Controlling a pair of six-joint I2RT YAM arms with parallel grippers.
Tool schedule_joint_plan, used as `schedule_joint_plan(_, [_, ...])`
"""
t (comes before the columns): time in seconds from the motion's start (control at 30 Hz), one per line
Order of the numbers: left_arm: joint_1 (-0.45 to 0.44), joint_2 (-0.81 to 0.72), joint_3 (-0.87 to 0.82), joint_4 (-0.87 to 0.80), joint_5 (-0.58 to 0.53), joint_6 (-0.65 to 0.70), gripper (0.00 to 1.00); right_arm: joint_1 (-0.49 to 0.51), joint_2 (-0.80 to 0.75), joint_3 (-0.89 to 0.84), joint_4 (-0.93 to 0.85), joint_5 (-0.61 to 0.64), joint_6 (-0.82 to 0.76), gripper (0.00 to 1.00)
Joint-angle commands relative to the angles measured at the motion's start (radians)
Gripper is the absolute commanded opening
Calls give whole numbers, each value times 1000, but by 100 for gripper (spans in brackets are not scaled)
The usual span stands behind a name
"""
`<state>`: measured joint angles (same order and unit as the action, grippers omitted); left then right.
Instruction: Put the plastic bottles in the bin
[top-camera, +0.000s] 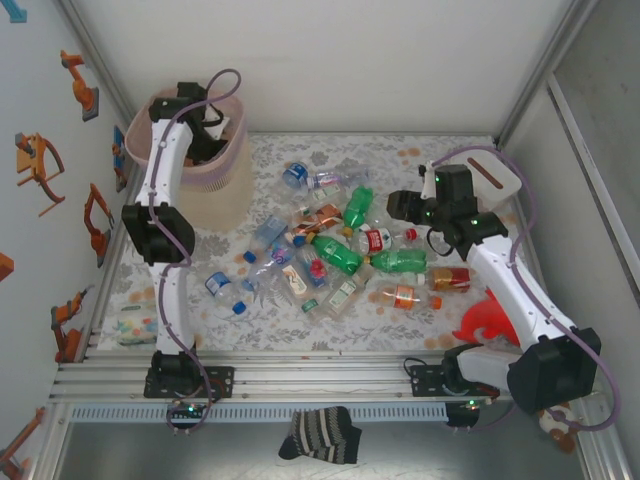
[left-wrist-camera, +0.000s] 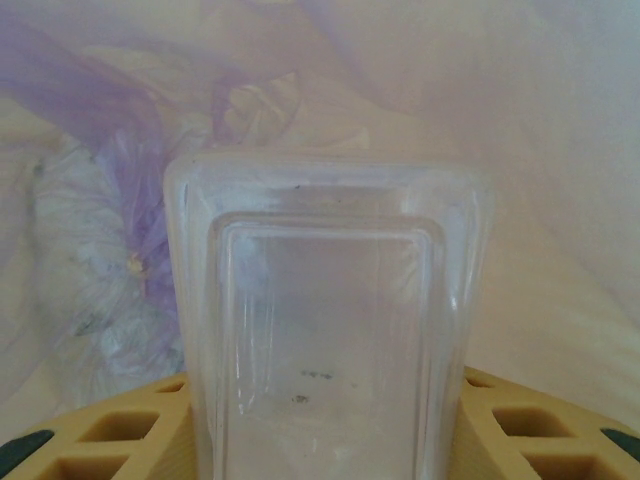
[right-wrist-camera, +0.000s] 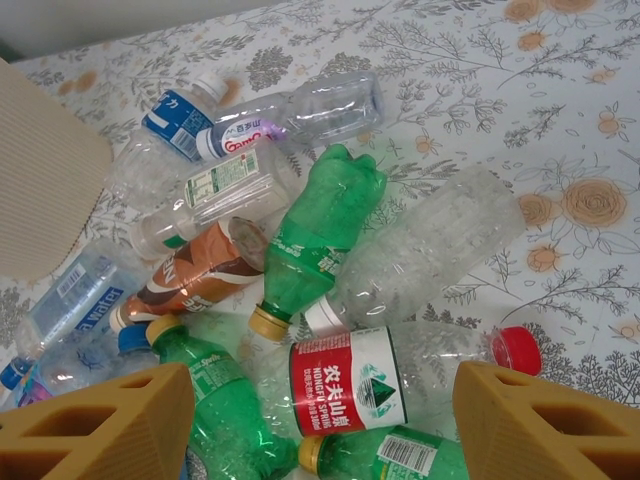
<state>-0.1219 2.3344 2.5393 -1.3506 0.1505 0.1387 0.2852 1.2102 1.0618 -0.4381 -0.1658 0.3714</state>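
Over the far-left bin (top-camera: 215, 178) the left gripper (left-wrist-camera: 322, 432) clamps 1 clear bottle (left-wrist-camera: 325, 300); the right gripper (right-wrist-camera: 325, 405) hangs open above the bottle pile (top-camera: 335, 252).

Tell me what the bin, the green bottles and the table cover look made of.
Bin: pale pink plastic, seemingly translucent, dull finish; moulded ribbed band near the rim.
Green bottles: thin, glossy, see-through plastic; crumpled walls with sharp highlights.
Table cover: floral print, probably cloth or vinyl; can't tell which.

Glossy, crumpled clear and green plastic in bottles (right-wrist-camera: 330, 225); translucent ribbed pink plastic in bin (top-camera: 225, 170); matt tan plastic on fingers (right-wrist-camera: 110, 430); smooth printed table cover (right-wrist-camera: 560, 120).
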Motion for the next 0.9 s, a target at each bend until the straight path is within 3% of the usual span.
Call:
schedule_joint_plan(0.0, [31, 13, 36, -55, 4, -18, 44, 13, 9, 5, 15, 11, 15, 68])
schedule_joint_plan(0.27, [39, 90, 32, -53, -28, 5, 49, 28, 23, 16, 16, 20, 18, 68])
schedule_joint_plan(0.4, [39, 95, 30, -53, -23, -1, 57, 32, 18, 10, 16, 28, 18, 68])
schedule_joint_plan(0.57, [39, 55, 35, -43, -35, -5, 73, 35, 12, 7, 15, 31, 17, 68])
schedule_joint_plan(0.87, [38, -73, 24, -38, -48, -6, 77, 37, 5, 0, 11, 35, 14, 68])
